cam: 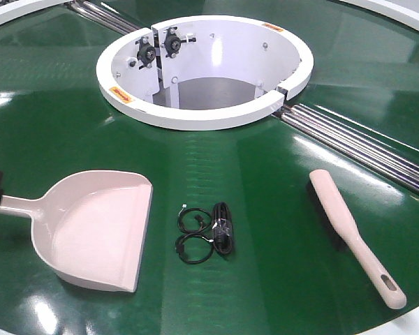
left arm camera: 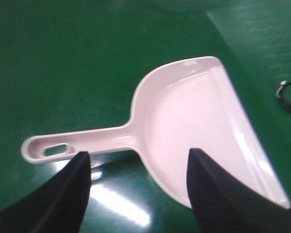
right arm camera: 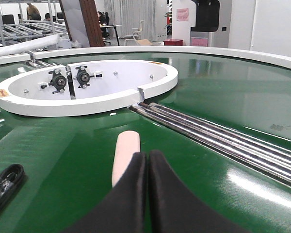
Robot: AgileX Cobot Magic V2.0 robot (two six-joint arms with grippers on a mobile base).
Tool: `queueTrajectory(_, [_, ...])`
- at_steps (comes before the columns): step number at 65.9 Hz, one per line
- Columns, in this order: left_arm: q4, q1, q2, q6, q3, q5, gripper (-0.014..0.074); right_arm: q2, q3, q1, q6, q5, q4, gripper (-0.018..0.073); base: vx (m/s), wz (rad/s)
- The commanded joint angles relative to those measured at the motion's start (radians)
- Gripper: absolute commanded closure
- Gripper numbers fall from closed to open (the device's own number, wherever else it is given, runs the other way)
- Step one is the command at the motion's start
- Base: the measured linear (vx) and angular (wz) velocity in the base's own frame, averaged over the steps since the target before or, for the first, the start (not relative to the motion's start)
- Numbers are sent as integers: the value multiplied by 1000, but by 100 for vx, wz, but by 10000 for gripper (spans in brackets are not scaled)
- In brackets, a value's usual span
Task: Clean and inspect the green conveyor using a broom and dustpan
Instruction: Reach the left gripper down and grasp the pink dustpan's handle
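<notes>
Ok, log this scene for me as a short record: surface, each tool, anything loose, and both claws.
surface: green conveyor, glossy, with a white ring around its opening and metal rollers
dustpan: lying flat on the left, empty, front lip facing the cable
broom: lying on the right, bristles down
loose item: coiled black cable between the two tools
left claw: open, above the dustpan's handle
right claw: shut, nothing seen between its fingers, the broom's end just beyond it
</notes>
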Motion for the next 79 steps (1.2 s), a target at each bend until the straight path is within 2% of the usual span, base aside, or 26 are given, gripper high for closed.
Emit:
queueTrajectory(1, [67,0,52,30,-129,107,177,-11,4,-3,0,-79,-1,568,0,0])
queueTrajectory(10, [118,0,178,126,-266,282,177,-11,4,-3,0,-79,-1,568,0,0])
queueTrajectory(21, [130,0,330,261,-357,305,151,-11,4,-3,0,-79,-1,568,0,0])
queueTrajectory(35, [130,0,462,355,-367,308,15,-12,4,-3,0,-79,-1,568,0,0])
queueTrajectory(40, [130,-3,479,461,-367,313,-19,-12,4,-3,0,-79,-1,568,0,0])
queueTrajectory(44, [129,-3,481,582,-367,320,-24,-12,4,-3,0,-79,-1,568,0,0])
queueTrajectory(51, [129,-3,482,855,-367,338,-13,-12,4,-3,0,-79,-1,568,0,0])
queueTrajectory(54, [117,-3,488,931,-367,338,-11,-12,4,-3,0,-79,-1,568,0,0])
queueTrajectory(61, [95,-2,521,1010,-367,326,-11,-12,4,-3,0,-79,-1,568,0,0])
queueTrajectory(69, [100,-2,581,1040,-367,287,-8,-12,4,-3,0,-79,-1,568,0,0])
queueTrajectory(79, [147,-2,636,1086,-367,278,4,-11,4,-3,0,-79,-1,568,0,0])
